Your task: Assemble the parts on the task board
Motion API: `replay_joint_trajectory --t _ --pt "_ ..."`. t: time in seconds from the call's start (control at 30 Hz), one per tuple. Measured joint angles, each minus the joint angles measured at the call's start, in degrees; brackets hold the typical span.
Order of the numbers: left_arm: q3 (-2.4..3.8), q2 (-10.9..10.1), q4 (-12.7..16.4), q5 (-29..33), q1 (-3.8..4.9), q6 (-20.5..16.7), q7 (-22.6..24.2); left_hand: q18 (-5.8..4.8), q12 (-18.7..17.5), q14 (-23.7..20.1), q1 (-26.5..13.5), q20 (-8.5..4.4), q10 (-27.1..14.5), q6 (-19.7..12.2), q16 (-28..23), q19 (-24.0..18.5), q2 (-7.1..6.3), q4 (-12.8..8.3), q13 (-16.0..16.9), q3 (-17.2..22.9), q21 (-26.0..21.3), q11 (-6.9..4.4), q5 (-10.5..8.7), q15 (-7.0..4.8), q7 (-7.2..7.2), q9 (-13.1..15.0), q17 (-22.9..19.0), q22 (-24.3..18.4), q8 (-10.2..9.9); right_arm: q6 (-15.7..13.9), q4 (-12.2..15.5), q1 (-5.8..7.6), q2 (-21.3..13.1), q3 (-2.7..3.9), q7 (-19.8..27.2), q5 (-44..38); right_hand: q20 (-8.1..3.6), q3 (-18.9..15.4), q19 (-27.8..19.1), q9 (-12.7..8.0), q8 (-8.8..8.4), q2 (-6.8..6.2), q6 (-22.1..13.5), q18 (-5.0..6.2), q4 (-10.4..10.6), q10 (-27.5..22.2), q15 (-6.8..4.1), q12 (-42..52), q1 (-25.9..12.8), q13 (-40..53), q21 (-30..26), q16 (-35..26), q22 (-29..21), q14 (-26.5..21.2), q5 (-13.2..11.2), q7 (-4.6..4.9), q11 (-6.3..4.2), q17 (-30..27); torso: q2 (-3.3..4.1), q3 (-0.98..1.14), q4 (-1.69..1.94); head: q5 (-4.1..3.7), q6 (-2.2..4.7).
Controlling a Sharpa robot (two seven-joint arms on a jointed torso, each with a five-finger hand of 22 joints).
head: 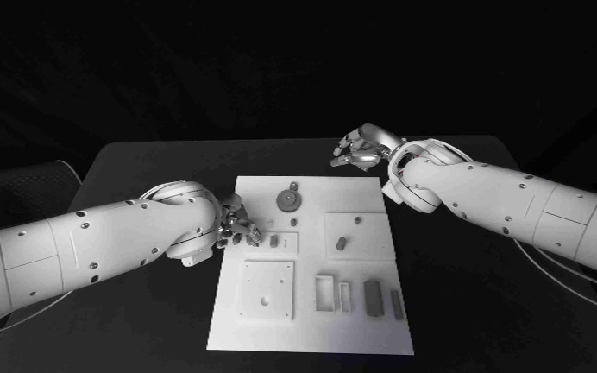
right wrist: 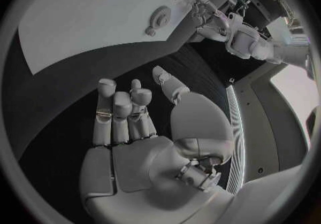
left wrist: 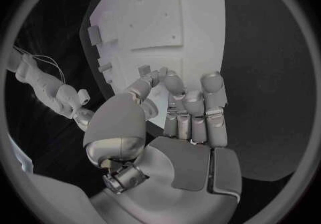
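The task board (head: 355,304) lies in the middle of the dark surface (head: 149,166). The left hand (head: 236,230) is at the board's left edge. Its fingers (left wrist: 155,77) pinch a small part (head: 253,237) there. The right hand (head: 361,150) is off the board's far right corner, fingers spread, holding nothing. The left hand is much nearer the parts, so I think it places its piece next.
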Motion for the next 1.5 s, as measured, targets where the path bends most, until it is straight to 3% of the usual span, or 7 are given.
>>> replay_joint_trajectory --t 0.37,0.87,1.43,1.5 --pt "0.01 0.0 -0.1 -0.2 -0.01 0.0 0.0 0.00 0.2 0.1 -0.1 0.02 0.0 0.0 0.0 0.0 -0.05 0.0 0.0 0.0 0.0 0.00 -0.01 0.04 0.01 1.2 0.1 0.0 0.0 0.0 0.1 0.00 0.0 0.00 0.0 0.0 0.08 0.0 -0.1 0.0 0.00 0.00 0.0 0.00 0.0 0.0 0.00 0.0 0.0 0.0 0.0 0.0 0.0 0.0 0.0 0.00 -0.01 0.0 0.00 0.00 -0.01 0.02 -0.02" --pt "0.02 0.2 -0.1 -1.3 0.00 0.4 0.2 0.00 0.4 0.1 0.7 -0.03 0.0 0.0 0.2 -0.2 -0.19 -1.8 0.0 0.4 0.4 0.01 -0.45 0.04 0.05 1.2 0.3 0.0 0.2 0.0 0.1 0.00 0.0 0.00 0.0 0.0 0.08 0.0 -0.1 0.0 0.00 0.00 0.0 0.00 0.0 0.1 0.01 0.0 0.0 0.0 0.0 0.0 0.0 0.0 0.0 0.00 -0.10 0.0 0.00 0.00 -0.01 -0.08 0.02" --pt "0.02 0.4 -0.1 -2.6 0.01 0.7 0.3 0.00 0.7 0.1 0.7 0.00 0.0 -0.1 0.2 -0.2 -0.19 -2.1 0.0 0.1 0.4 0.01 -0.43 0.04 0.14 1.7 0.3 0.0 0.2 0.0 0.2 -0.01 0.0 0.00 0.0 0.0 0.08 0.0 -0.1 0.0 0.00 0.00 0.0 0.00 0.0 0.1 0.02 0.0 0.0 0.0 0.0 0.0 0.0 0.0 0.0 0.00 -0.13 0.0 0.01 0.03 -0.01 -0.10 -0.04" --pt "0.02 0.4 -0.1 -2.7 0.02 0.7 0.3 0.00 0.8 0.1 0.4 0.00 0.0 -0.1 0.2 -0.2 0.28 -1.7 0.0 -0.7 0.4 0.01 -0.32 0.04 0.15 1.7 0.4 0.0 0.2 0.0 0.2 -0.01 0.0 0.00 0.0 0.0 0.08 0.0 -0.1 0.0 0.00 0.00 0.0 0.01 0.0 0.1 0.02 0.0 0.0 0.0 0.0 0.0 0.0 0.0 0.0 0.00 -0.14 0.0 0.01 0.03 -0.01 -0.10 -0.02"
